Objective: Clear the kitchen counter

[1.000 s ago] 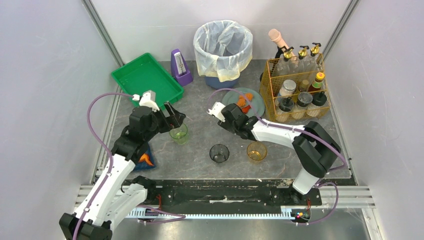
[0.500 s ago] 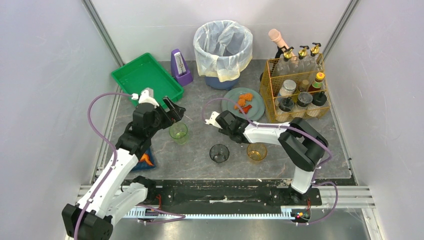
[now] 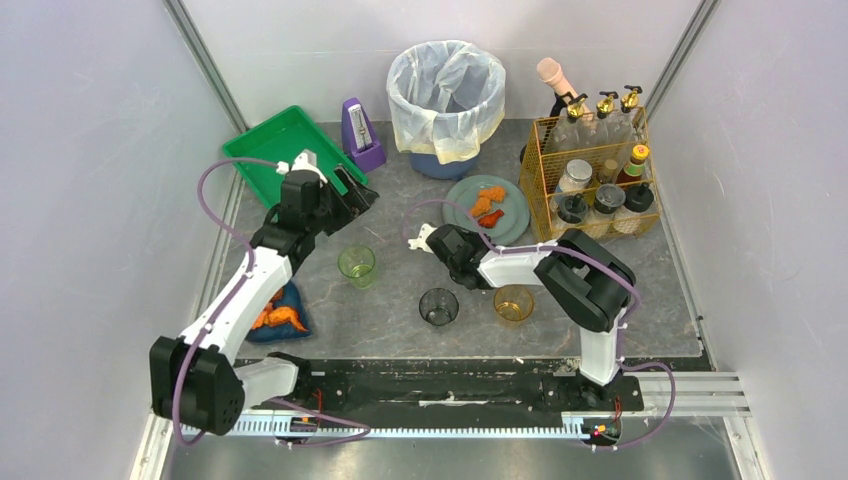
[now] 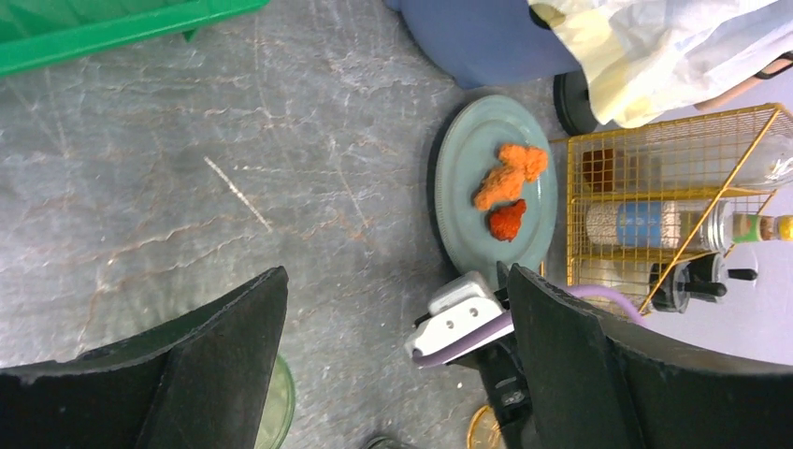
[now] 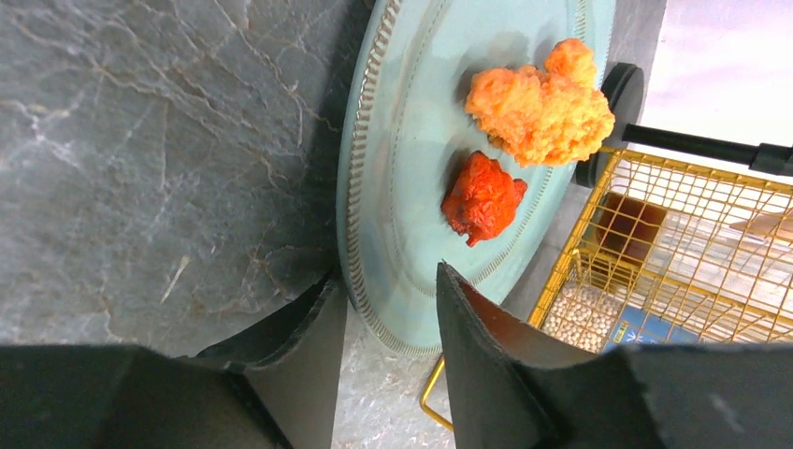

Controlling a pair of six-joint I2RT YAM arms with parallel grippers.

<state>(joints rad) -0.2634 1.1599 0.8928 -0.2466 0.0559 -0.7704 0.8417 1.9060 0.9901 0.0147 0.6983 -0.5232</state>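
Your right claw (image 5: 388, 281) has come down at the plate (image 5: 411, 122), half apart; left claw (image 4: 397, 276) gapes empty. Next, grip its rim.

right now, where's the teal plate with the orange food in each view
Top external: teal plate right of centre, just left of the wire basket.
Left wrist: plate right of centre, basket to its right.
Right wrist: plate fills the upper centre, basket lower right.
Shared landmark: the wire basket.
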